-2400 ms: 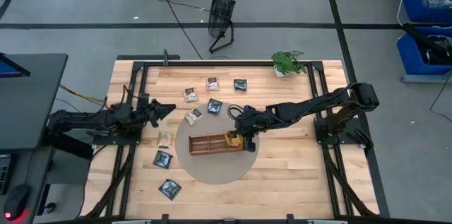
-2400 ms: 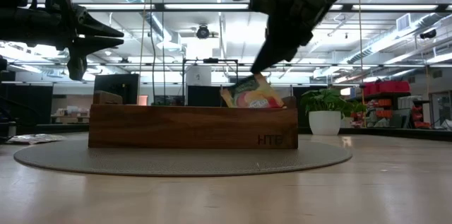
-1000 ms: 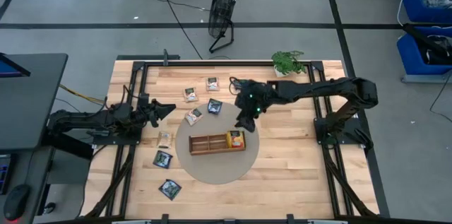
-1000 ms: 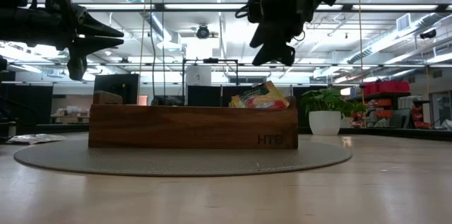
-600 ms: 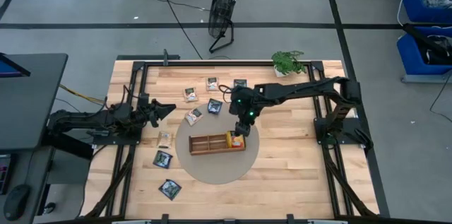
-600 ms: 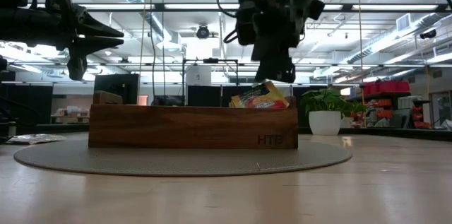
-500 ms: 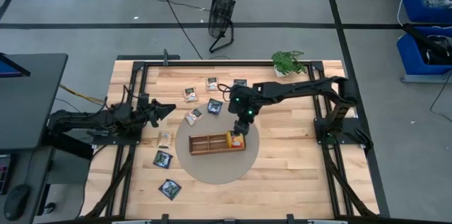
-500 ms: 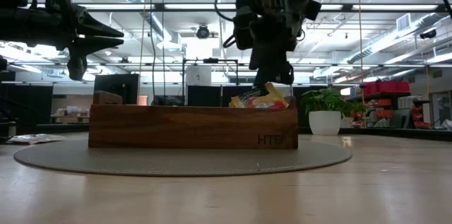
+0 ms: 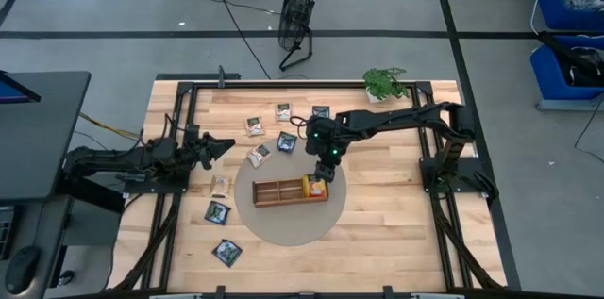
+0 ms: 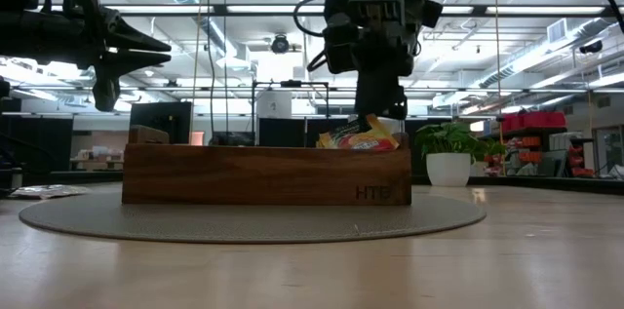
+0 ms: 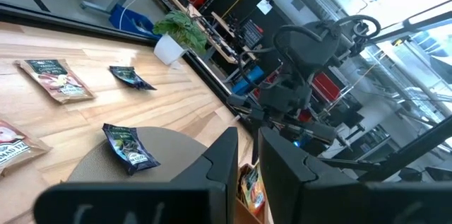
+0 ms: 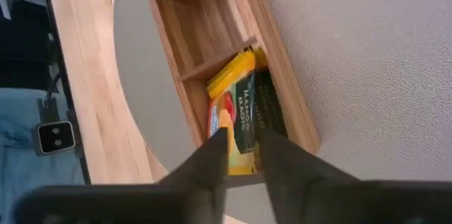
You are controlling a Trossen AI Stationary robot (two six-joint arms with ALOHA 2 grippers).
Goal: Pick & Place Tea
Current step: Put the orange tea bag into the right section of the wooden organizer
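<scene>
Orange and dark tea sachets point(image 12: 236, 121) stand on edge in the right-end compartment of the wooden tray point(image 9: 283, 192), which lies on a grey round mat point(image 9: 283, 228) at the middle of the table point(image 9: 377, 242). More sachets lie loose on the wood: several point(image 9: 283, 111) at the far side beyond the mat, and a few point(image 9: 226, 253) off the mat's left and near-left edge.

Directly over the filled compartment hangs the right hand point(image 12: 240, 155), fingers drawn in to a narrow gap just above the sachets' upper edges; in the low view it sits right on top of the orange packet point(image 10: 359, 134), though whether it touches or grips one I cannot tell. Nothing shows pinched between the fingertips. The left hand point(image 9: 219, 145) waits out at the table's left side, well apart from the tray, its fingers close together and empty.

These packets look light, thin and soft, likely foil or paper, so they should crumple or slide rather than resist. A flat one on the wood would probably be best pinched across opposite edges or at a raised corner; one standing in the tray offers its top edge. Firm squeezing seems unneeded, and a slick wrapper may slip from a shallow hold
</scene>
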